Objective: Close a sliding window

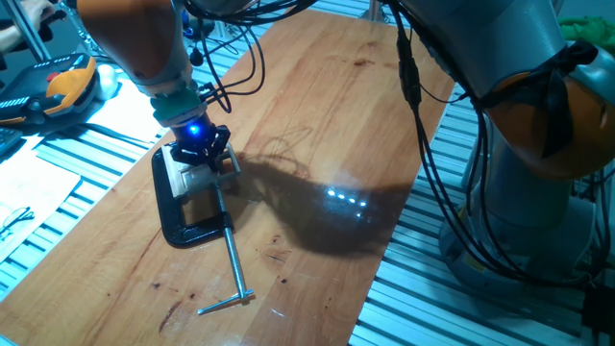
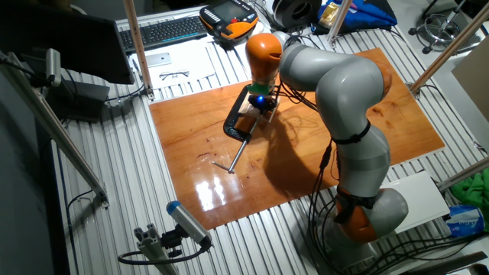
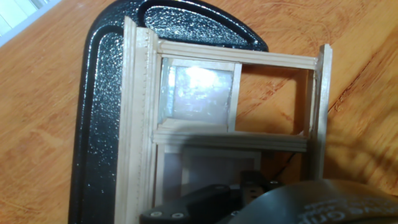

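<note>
The sliding window [image 3: 230, 140] is a small beige wooden frame lying on the table, held in a black C-clamp [image 3: 99, 124]. In the hand view its upper pane [image 3: 199, 93] sits at the left of its track, with a bare gap [image 3: 273, 93] to its right showing the table. A lower pane [image 3: 217, 168] is partly hidden by the hand's dark body [image 3: 298, 202]. My gripper [image 1: 199, 154] is pressed down onto the window [image 1: 187, 175], its blue light on. The other fixed view shows the gripper [image 2: 260, 105] over the window [image 2: 247, 120]. The fingers are shut.
The clamp's long metal screw [image 1: 231, 259] points toward the table's near edge, ending in a crossbar. The wooden tabletop [image 1: 317, 125] lies on a slatted metal bench. Cables [image 1: 240, 67] trail behind the hand. A keyboard [image 2: 164, 30] and an orange pendant [image 2: 229, 19] sit beyond the table.
</note>
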`<state>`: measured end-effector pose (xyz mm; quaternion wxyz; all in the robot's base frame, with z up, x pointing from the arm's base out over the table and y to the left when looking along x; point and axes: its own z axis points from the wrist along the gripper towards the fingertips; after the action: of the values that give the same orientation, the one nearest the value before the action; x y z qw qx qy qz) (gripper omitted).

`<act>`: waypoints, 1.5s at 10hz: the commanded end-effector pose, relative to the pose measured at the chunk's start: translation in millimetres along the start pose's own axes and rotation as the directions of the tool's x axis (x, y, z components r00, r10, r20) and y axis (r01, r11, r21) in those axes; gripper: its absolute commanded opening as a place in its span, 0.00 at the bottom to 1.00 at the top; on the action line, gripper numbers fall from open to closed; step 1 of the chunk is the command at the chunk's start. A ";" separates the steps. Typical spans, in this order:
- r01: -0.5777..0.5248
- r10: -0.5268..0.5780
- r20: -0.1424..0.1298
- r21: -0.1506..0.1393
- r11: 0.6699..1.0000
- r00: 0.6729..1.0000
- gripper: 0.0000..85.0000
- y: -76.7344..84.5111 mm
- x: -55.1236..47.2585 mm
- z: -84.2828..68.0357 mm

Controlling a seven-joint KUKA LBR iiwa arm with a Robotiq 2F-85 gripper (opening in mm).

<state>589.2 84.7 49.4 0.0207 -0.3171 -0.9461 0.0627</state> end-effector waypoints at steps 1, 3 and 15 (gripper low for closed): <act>0.000 0.000 0.000 0.000 1.000 1.000 0.00 -0.6 0.3 -0.2; 0.004 -0.004 0.002 0.010 1.000 1.000 0.00 -2.0 0.9 -2.7; 0.012 -0.011 0.038 -0.043 0.999 0.999 0.00 38.6 5.4 -17.0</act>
<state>610.0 120.3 61.5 -0.0042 -0.3105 -0.9493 0.0486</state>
